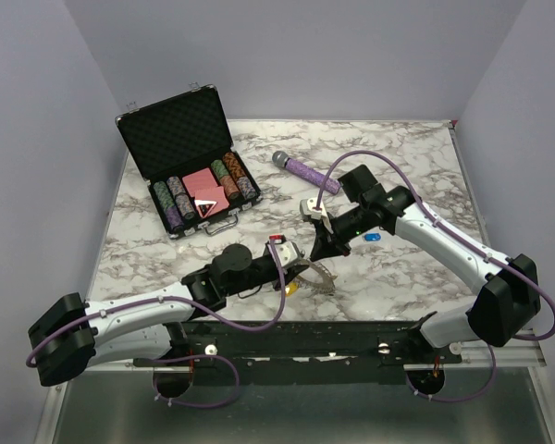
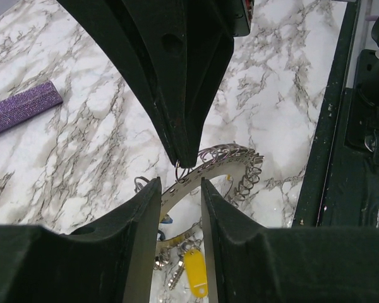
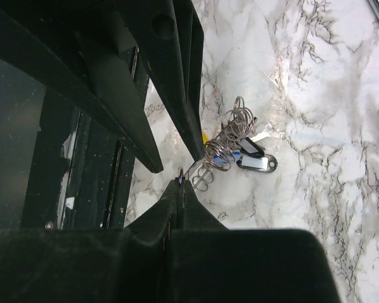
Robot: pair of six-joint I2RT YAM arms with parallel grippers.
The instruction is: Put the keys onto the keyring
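Observation:
My left gripper is closing on the flat band of the keyring near the table's front edge. Wire loops line the ring's rim. A yellow-capped key hangs from it, and black- and white-capped keys lie beside it. My right gripper is shut on a thin bluish piece with a small wire loop, seemingly a key, its tip touching the ring's band. A blue-capped key lies loose on the table to the right.
An open black poker-chip case stands at the back left. A purple microphone lies behind the grippers. The black base rail runs along the near edge, right below the ring.

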